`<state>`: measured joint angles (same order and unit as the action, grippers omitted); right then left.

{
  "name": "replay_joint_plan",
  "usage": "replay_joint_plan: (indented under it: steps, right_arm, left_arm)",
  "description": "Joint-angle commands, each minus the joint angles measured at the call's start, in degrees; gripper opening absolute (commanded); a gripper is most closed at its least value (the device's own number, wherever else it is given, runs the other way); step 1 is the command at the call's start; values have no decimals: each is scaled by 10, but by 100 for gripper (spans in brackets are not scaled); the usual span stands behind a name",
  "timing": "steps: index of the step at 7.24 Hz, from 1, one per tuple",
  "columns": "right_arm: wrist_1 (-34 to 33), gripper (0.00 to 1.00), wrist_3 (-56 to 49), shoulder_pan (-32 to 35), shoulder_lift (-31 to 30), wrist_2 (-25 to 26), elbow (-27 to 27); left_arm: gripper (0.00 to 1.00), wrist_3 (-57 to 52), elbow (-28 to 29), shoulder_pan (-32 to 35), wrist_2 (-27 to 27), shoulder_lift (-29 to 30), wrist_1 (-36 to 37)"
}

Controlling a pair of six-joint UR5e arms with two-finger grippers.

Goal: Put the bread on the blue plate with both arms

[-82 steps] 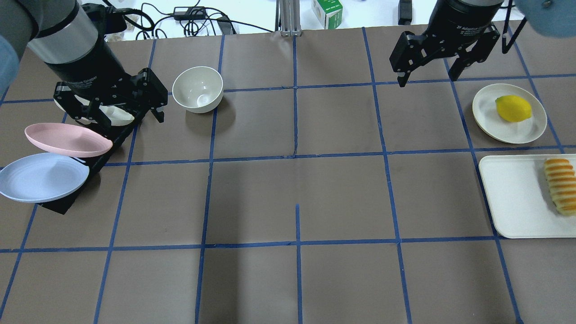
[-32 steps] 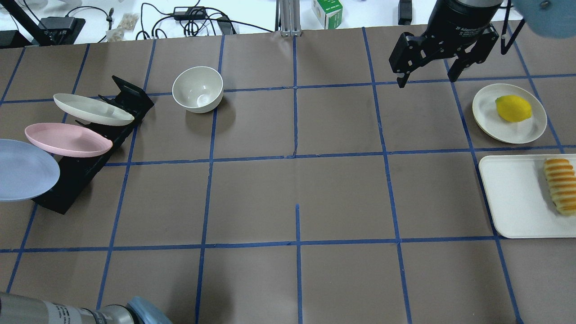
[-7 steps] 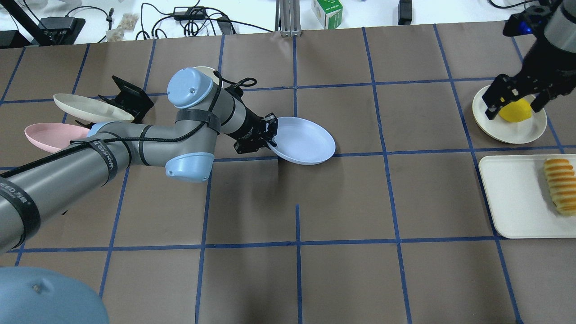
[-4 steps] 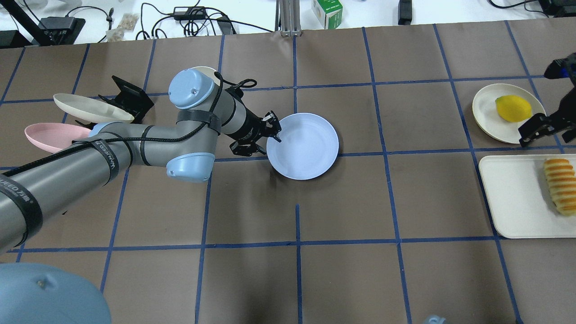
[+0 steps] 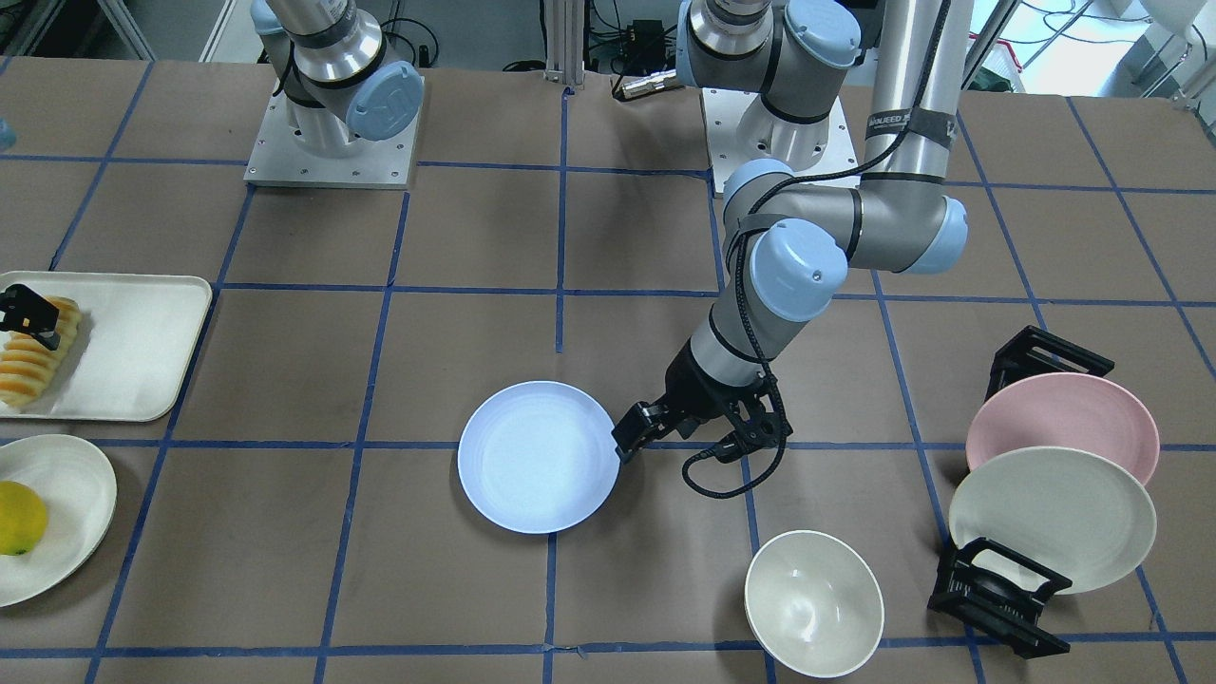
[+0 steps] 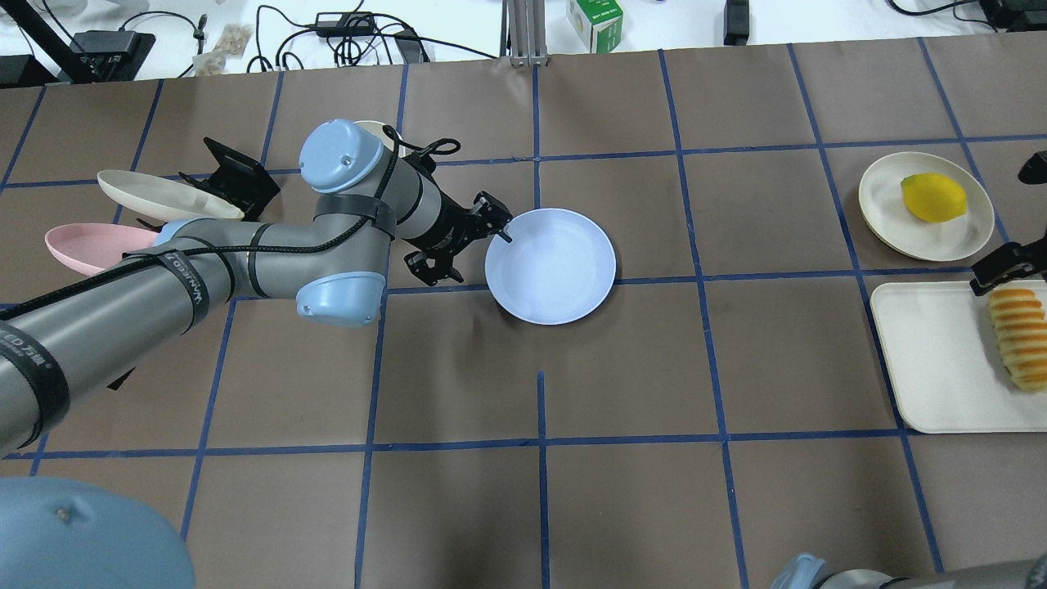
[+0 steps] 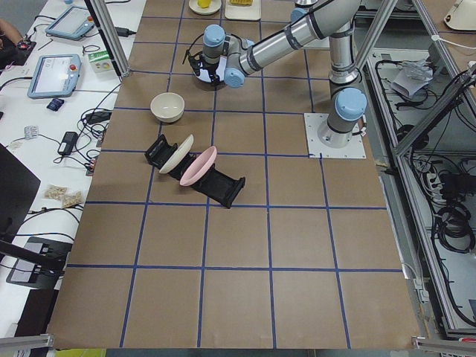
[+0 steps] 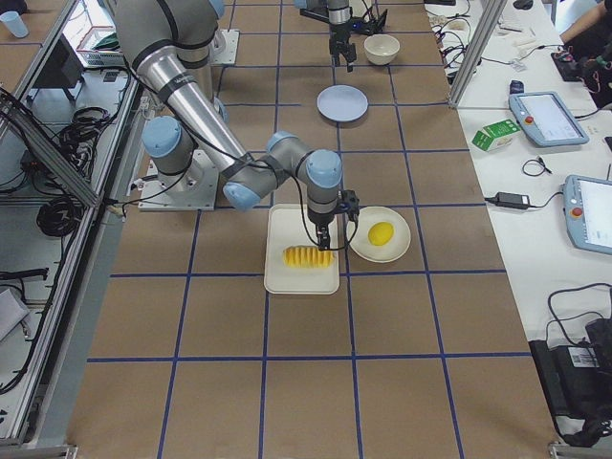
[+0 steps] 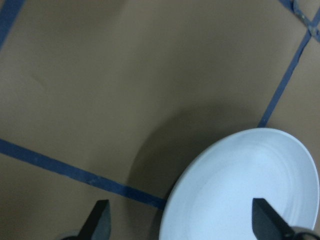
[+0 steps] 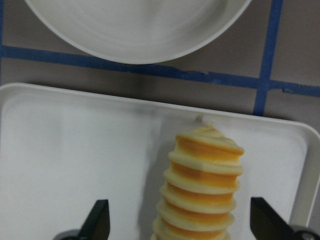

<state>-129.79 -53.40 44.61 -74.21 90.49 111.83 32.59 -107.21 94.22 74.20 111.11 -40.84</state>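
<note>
Bread (image 10: 202, 185): orange-yellow ridged loaf with pale edges, lying flat at the outer side of a white tray (image 6: 924, 360) on the robot's right, well apart from the plate it is meant for
Blue plate (image 6: 550, 266): pale blue, round and shallow, resting flat on the brown table near the middle, with nothing on it
Right gripper (image 10: 179, 220): claw spread wide and pointing down over the loaf, one finger on each side of its narrow width, not closed on it
Left gripper (image 9: 182, 222): claw spread wide and holding nothing, raised near the plate's rim on the robot's left side, one fingertip over the plate's edge
Handling: the loaf looks soft and light, so a hard squeeze would likely dent it; its ridges should give the pads some bite
Where to hold: across the narrow width and near the middle of its length, so that neither end droops; a gentle close seems wise
Step in hand: the plate appears to be set down and the pick-up of the loaf is about to begin
Nearby: a yellow lemon (image 6: 932, 197) on a cream plate (image 6: 887, 204) just beyond the tray, a cream bowl (image 5: 812, 603), and a black rack (image 5: 997, 598) holding a pink and a cream plate
Writing: white letters on a black band around the left arm (image 6: 204, 286) and print on a green box (image 6: 595, 20) past the table edge, both too small to read
</note>
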Motion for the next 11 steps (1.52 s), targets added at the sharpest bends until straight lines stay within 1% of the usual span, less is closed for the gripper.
replay_joint_plan:
  steps: [1, 2, 3, 4, 5, 6, 7, 8, 9, 10, 11]
  right_arm:
    - [-41, 100, -34, -23, 48, 0, -3]
    - [-40, 100, -34, -28, 49, 1, -1]
    - [-32, 100, -34, -28, 49, 4, 0]
    - [-32, 96, -33, -28, 50, 3, 0]
    - [-28, 39, -24, -28, 51, 4, 1]
    - [-17, 25, -24, -28, 50, 5, -2]
    - [-16, 13, -22, -28, 50, 6, -1]
    - [-11, 4, -23, -28, 43, 7, -2]
    - [-5, 3, -21, -23, 34, 4, -6]
    - [48, 3, -1, -12, -5, 4, -23]
    - [94, 3, 35, 32, -30, 0, -39]
  left_arm:
    - [100, -109, 57, -25, 76, -32, -119]
    - [100, -141, 101, -32, 121, -48, -194]
    - [100, -217, 143, -47, 124, -61, -252]
    - [100, -252, 167, -70, 125, -79, -312]
    - [100, -278, 186, -96, 124, -102, -376]
    - [100, -306, 205, -120, 125, -119, -428]
    - [100, -314, 212, -141, 128, -136, -454]
    - [100, -329, 204, -155, 126, -155, -462]
    - [100, -330, 200, -155, 126, -175, -469]
    - [100, -329, 198, -150, 127, -190, -475]
    - [100, -324, 180, -148, 123, -206, -479]
